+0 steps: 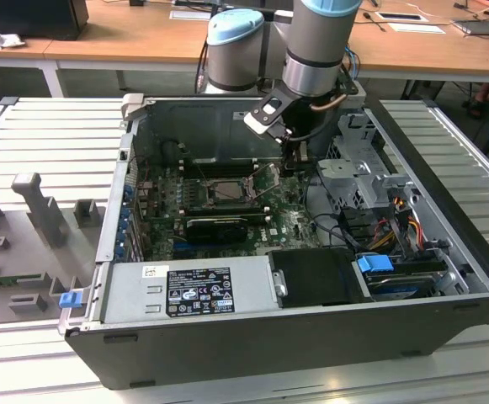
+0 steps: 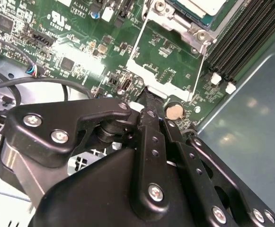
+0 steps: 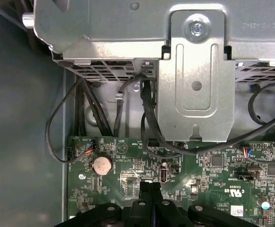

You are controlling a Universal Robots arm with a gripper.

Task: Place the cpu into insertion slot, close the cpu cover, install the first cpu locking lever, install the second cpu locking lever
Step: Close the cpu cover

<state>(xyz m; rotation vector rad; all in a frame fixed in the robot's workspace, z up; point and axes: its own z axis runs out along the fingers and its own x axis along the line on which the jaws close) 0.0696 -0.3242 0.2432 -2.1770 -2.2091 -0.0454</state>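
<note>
Open computer case (image 1: 311, 341) laid on its side on the ribbed metal surface (image 1: 50, 135), so that you meet the green motherboard (image 2: 71, 47) from above. The arm hangs inside the case with the gripper (image 1: 297, 167) near the insertion slot (image 1: 225, 190). On a clock face laid over the exterior view, the slot lies at about nine o'clock from the gripper and the drive cage (image 1: 353, 172) at about three. In the second wrist view you see the cpu (image 2: 199, 5) seated in the slot, pale metal face up, which suggests the first step is done. The cpu cover (image 2: 139, 71) stands swung open, away from the chip and toward the gripper, with board showing through its square opening. The fingers (image 2: 151, 116) are clenched together, with no gap and nothing visible between them. Their tips meet the cover's free edge, just beside the coin cell (image 2: 174, 111). Clenched, they form one narrow, stiff tip, which probably suits bearing on a thin plate better than pinching it. With the cover up, judge both locking levers as not yet fastened; where they rest you cannot tell.
</note>
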